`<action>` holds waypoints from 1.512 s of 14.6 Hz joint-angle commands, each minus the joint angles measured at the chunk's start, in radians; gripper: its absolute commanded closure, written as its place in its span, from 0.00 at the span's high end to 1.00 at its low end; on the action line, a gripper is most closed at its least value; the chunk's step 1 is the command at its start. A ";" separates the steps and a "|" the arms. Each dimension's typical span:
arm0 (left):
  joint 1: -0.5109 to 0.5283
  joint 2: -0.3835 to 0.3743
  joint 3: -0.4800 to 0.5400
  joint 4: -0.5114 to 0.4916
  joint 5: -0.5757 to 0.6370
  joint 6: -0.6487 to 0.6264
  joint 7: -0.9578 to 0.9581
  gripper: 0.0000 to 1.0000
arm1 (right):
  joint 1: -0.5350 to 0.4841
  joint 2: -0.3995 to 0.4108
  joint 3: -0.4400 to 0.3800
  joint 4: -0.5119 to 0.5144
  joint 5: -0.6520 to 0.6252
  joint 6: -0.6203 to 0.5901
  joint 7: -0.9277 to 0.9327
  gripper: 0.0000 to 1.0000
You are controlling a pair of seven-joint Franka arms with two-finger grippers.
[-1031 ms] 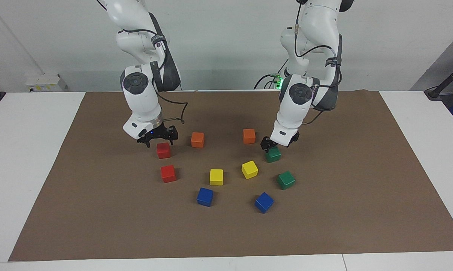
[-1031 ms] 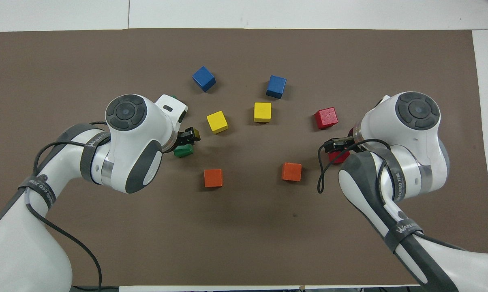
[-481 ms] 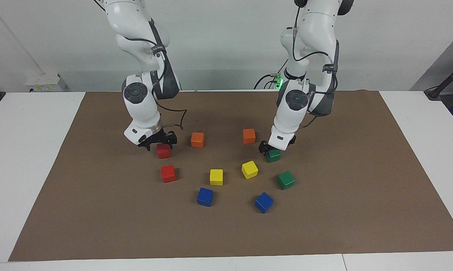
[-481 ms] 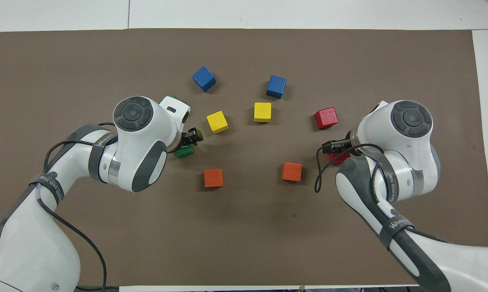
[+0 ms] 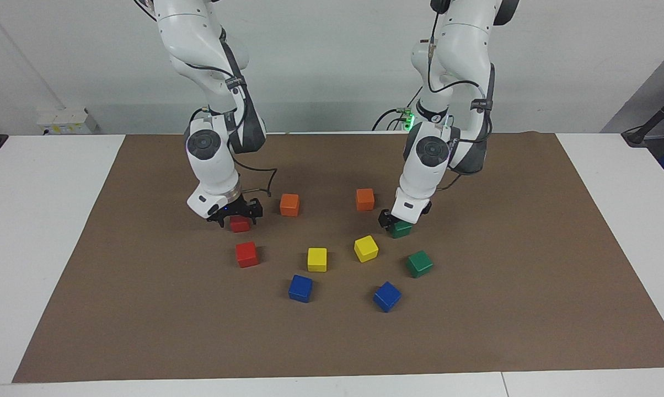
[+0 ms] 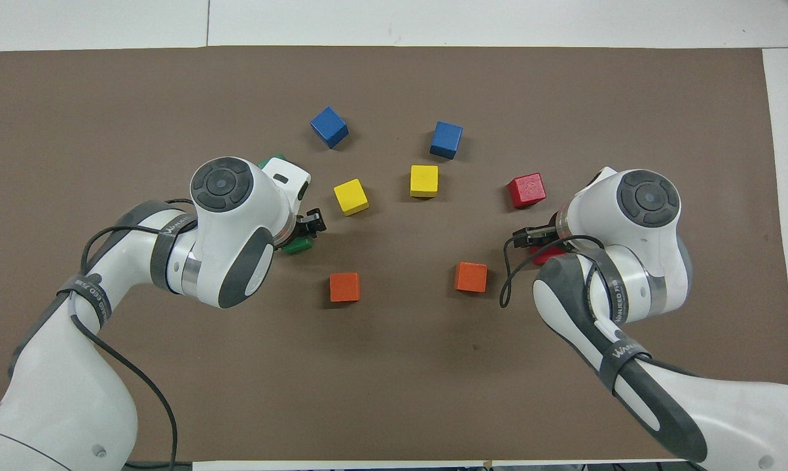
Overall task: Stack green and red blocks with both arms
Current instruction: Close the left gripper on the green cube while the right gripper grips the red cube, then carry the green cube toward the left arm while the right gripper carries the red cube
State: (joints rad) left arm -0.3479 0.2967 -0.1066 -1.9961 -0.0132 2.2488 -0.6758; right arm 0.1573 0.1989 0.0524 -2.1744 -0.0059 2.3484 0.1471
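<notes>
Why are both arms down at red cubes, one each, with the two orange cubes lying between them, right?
Only the right tool is at a glossy red cube. The left tool is at a dark green cube, as the facing view shows. The two orange cubes do lie between them.

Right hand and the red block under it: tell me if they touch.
Cannot tell. In the facing view the right hand straddles the red block, but no contact or gap shows plainly.

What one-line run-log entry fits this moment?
left gripper: down at green block | right gripper: down at red block | stacks: none
</notes>
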 commanded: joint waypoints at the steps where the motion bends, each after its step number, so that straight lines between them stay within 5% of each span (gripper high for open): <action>1: -0.003 -0.004 0.015 0.002 0.009 -0.011 -0.013 0.00 | -0.001 0.000 0.003 -0.018 0.020 0.028 0.003 1.00; 3: 0.036 -0.005 0.018 0.060 0.016 -0.087 0.008 0.00 | -0.001 0.000 0.003 -0.018 0.020 0.028 0.002 0.85; 6: 0.196 -0.028 0.016 0.132 0.018 -0.210 0.256 0.00 | 0.002 0.000 0.003 -0.012 0.020 0.014 0.028 0.07; 7: 0.242 -0.030 0.016 0.151 0.018 -0.230 0.353 0.00 | -0.001 0.002 0.003 -0.002 0.020 0.011 0.028 0.00; 14: 0.408 -0.002 0.018 0.154 0.018 -0.120 0.648 0.00 | -0.148 0.014 0.001 0.201 0.018 -0.139 -0.142 0.00; 22: 0.449 0.050 0.018 0.143 0.067 -0.048 0.716 0.00 | -0.363 0.034 0.000 0.212 0.017 -0.118 -0.409 0.00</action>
State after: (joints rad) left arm 0.0857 0.3381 -0.0785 -1.8464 0.0352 2.1700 0.0209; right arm -0.1761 0.2156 0.0398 -1.9758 -0.0054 2.2241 -0.2145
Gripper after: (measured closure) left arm 0.449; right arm 0.454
